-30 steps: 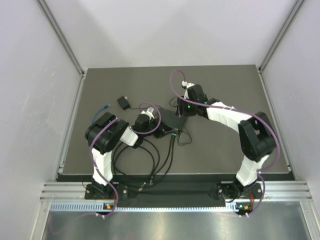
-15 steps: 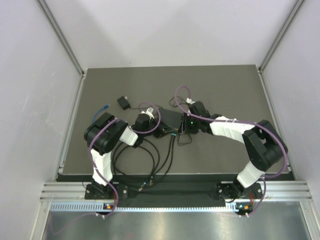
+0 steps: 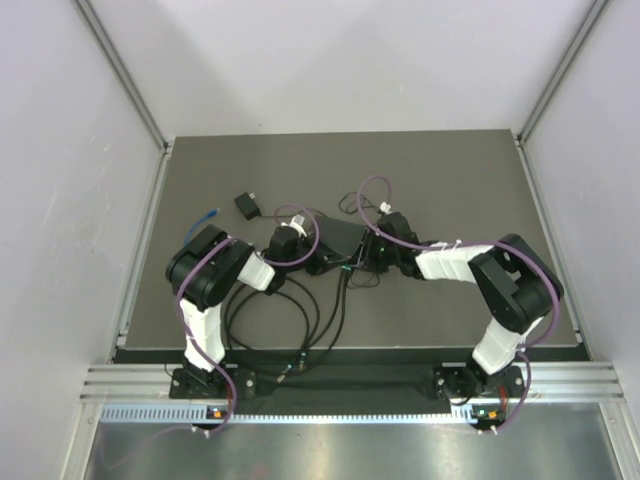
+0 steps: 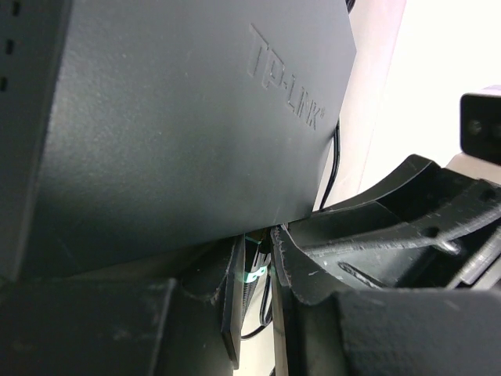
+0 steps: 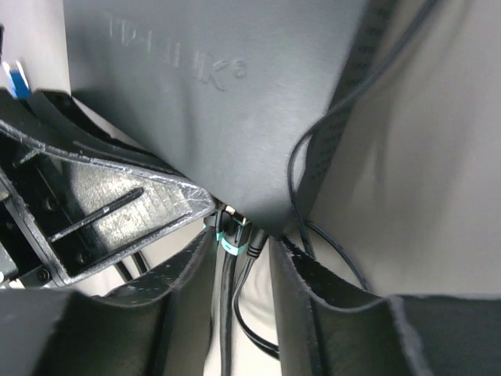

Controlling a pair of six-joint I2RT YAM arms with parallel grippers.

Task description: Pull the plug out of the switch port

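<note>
Switch (image 3: 338,238) mid-frame on surface (image 3: 450,180); plug (image 5: 229,235) seated in its lower edge. Right gripper (image 5: 239,262) jaws apart, straddling plug. Left gripper (image 4: 257,262) at same edge, can't tell whether gripping.

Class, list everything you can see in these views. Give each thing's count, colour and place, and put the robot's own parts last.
switch box: one, matte black, mid-table between the two grippers
plug: one, black with a green band, in the box's near edge
black cables: several, looping from the box towards the table's near edge
adapter block: one, black, left of the box, apart from it
blue-tipped cable: one, blue end, far left of the table
table: one, dark grey
left gripper: one, black, at the box's near edge
right gripper: one, black, fingers either side of the plug
</note>
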